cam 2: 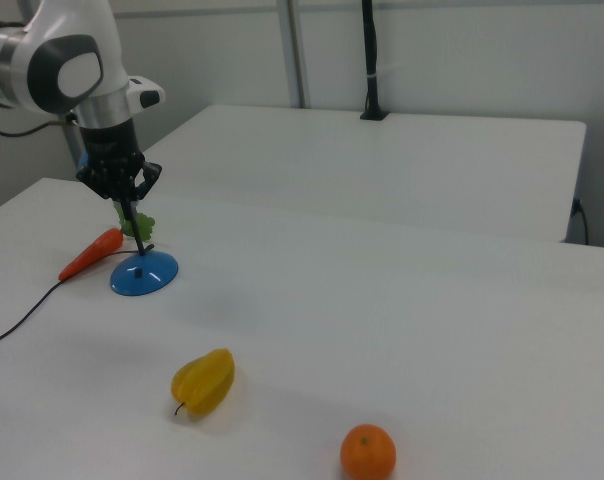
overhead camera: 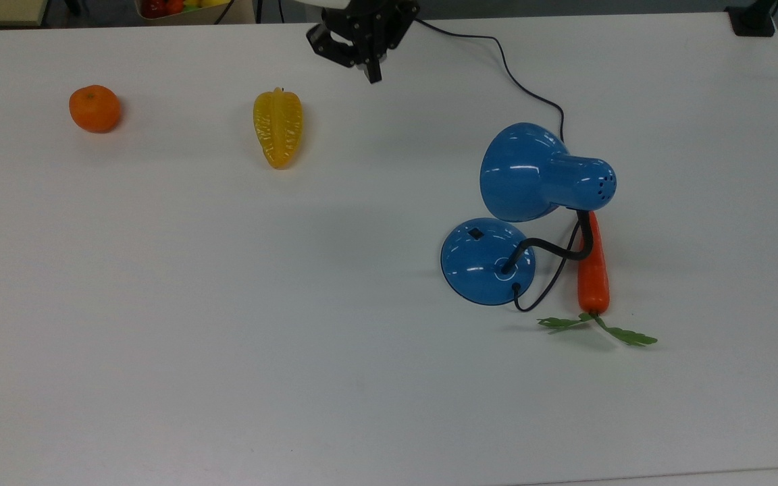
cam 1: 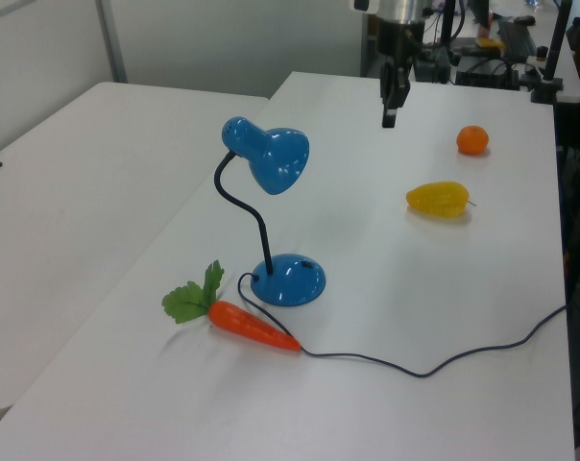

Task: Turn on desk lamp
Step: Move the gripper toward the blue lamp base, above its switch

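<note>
Lamp (overhead camera: 537, 202) near the top view's right on the white table (overhead camera: 227, 337), glossy and likely light and tippy on its bendy neck, carrot (overhead camera: 593, 266) just beside the base (overhead camera: 487, 260). Best pressed straight down on the small black switch (overhead camera: 475, 233) atop the base, not gripped. Claw (overhead camera: 370, 71) well apart from it near the far edge, fingers seemingly together; broad open room between, shade overhanging close to the switch.

On the table (overhead camera: 227, 337), the desk lamp (overhead camera: 490, 260) stands beside a carrot (overhead camera: 593, 266), at the top view's right; starfruit (overhead camera: 277, 128) and orange (overhead camera: 94, 108) lie well apart at the top view's left.
</note>
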Available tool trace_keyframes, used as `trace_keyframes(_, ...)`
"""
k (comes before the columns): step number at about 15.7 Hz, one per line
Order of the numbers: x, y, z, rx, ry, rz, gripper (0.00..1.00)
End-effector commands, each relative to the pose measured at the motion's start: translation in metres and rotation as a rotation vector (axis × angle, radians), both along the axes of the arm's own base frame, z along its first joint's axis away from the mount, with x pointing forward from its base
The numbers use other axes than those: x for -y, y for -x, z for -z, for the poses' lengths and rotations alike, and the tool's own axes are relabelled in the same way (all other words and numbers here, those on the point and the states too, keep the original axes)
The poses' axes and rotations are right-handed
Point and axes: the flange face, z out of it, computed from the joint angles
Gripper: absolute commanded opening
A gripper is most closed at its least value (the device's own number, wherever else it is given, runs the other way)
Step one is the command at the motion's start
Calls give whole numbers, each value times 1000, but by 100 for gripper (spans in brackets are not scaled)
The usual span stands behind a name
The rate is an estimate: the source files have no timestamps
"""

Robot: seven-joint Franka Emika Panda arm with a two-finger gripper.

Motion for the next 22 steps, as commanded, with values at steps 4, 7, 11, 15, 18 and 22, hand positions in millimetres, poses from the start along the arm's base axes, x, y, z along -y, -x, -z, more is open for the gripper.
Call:
trace_keyframes(4, -27, -14, 47, 111, -15, -46, 0)
trace_keyframes(7, -37, -21, 63, 142, -19, -59, 0)
trace_keyframes(11, -55, -32, 86, 176, -23, -81, 0)
trace_keyframes(15, -66, -40, 105, 197, -36, -80, 0)
trace_keyframes(18, -84, -44, 122, 214, -48, -93, 0)
trace_keyframes(22, -98, -45, 136, 211, -54, -113, 0)
